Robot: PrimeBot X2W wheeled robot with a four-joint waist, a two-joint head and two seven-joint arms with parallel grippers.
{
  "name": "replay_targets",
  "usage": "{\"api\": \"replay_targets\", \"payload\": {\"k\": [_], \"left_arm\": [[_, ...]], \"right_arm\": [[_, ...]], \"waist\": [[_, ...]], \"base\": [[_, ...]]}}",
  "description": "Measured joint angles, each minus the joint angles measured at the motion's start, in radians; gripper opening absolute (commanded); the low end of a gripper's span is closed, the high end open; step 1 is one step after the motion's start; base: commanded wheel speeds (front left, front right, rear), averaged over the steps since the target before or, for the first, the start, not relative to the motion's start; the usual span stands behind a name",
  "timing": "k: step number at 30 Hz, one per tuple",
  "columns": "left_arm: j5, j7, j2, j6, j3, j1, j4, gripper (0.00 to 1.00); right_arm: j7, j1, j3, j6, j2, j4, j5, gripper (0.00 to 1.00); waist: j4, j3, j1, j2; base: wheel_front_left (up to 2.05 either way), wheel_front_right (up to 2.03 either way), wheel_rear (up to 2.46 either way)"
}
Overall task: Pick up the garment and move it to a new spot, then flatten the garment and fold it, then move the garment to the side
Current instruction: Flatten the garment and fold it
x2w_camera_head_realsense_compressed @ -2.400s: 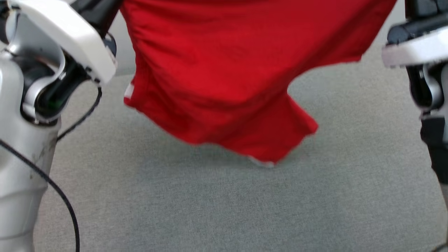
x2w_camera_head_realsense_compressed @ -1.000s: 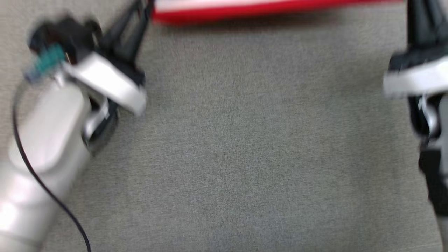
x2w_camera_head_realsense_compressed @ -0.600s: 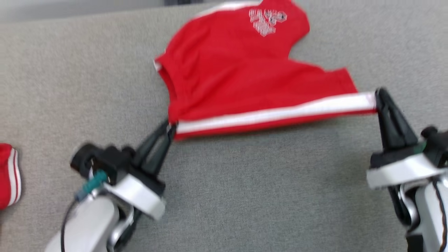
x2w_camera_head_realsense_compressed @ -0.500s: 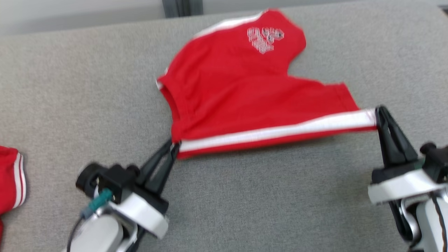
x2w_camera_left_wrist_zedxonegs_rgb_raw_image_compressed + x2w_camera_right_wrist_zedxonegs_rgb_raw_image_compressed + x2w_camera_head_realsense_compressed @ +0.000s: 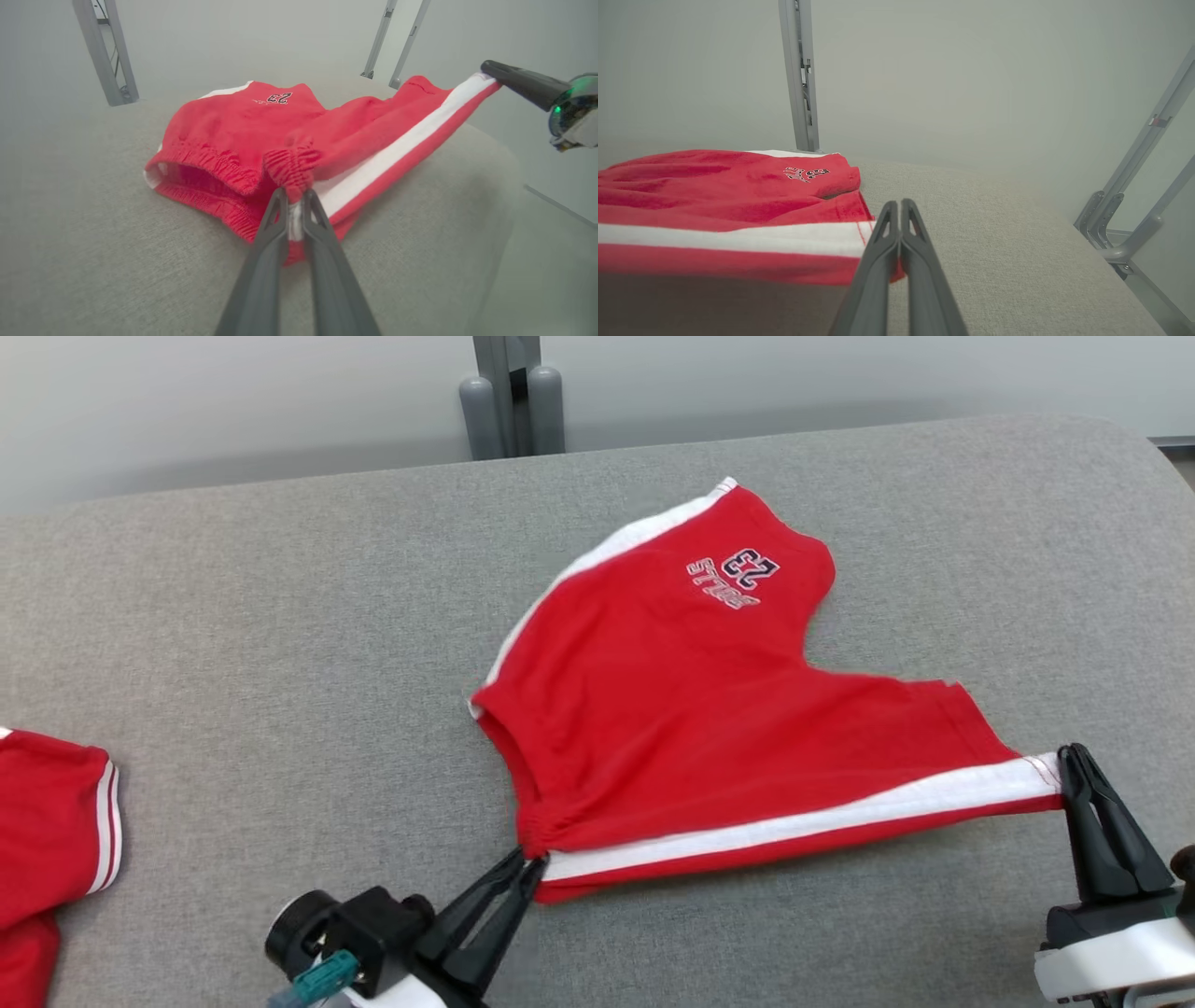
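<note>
The garment (image 5: 691,709) is a pair of red shorts with white side stripes and a "23" print, spread on the grey padded table (image 5: 280,616). My left gripper (image 5: 530,864) is shut on the elastic waistband corner at the near left, seen bunched between the fingers in the left wrist view (image 5: 294,198). My right gripper (image 5: 1074,758) is shut on the leg hem corner by the white stripe at the near right (image 5: 896,207). The striped edge is stretched taut between the two grippers and lifted slightly; the rest of the garment (image 5: 261,126) (image 5: 714,186) lies on the table.
Another red piece of clothing with white trim (image 5: 47,840) lies at the table's left edge. A grey metal post (image 5: 509,392) stands behind the table's far edge. Frame legs (image 5: 1134,196) stand off the table's right side.
The garment went from hanging in the air to lying on the table, pulled toward me by both grippers. The head camera tilted up, so the whole picture shifted down.
</note>
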Motion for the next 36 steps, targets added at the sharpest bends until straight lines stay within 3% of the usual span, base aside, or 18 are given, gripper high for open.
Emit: {"api": "replay_targets", "payload": {"k": [6,12,19,29,36], "left_arm": [[-0.066,0.096,-0.032,-0.038,-0.023,-0.034,-0.036,0.0],[-0.196,0.096,-0.141,-0.042,0.046,-0.101,0.044,0.0],[-0.307,0.067,-0.248,-0.045,0.122,-0.184,0.141,0.0],[-0.359,0.042,-0.324,-0.061,0.172,-0.3,0.204,0.0],[-0.376,0.026,-0.355,-0.065,0.186,-0.349,0.219,0.0]], "right_arm": [[0.015,-0.03,-0.044,0.0,0.013,0.043,-0.046,0.0],[0.081,-0.275,-0.016,0.0,0.024,0.196,-0.091,0.0],[0.078,-0.561,0.052,0.0,-0.031,0.41,-0.106,0.0],[0.026,-0.915,0.186,0.0,-0.075,0.707,-0.133,0.0],[0.007,-1.068,0.26,0.0,-0.083,0.822,-0.133,0.0]], "waist": [[0.014,0.007,0.0,0.0],[0.026,0.053,0.0,0.0],[0.058,0.124,0.0,0.0],[0.13,0.244,0.0,0.0],[0.176,0.307,0.0,0.0]], "base": [[0.0,0.0,0.0],[0.0,0.0,0.0],[0.0,0.0,0.0],[0.0,0.0,0.0],[0.0,0.0,0.0]]}}
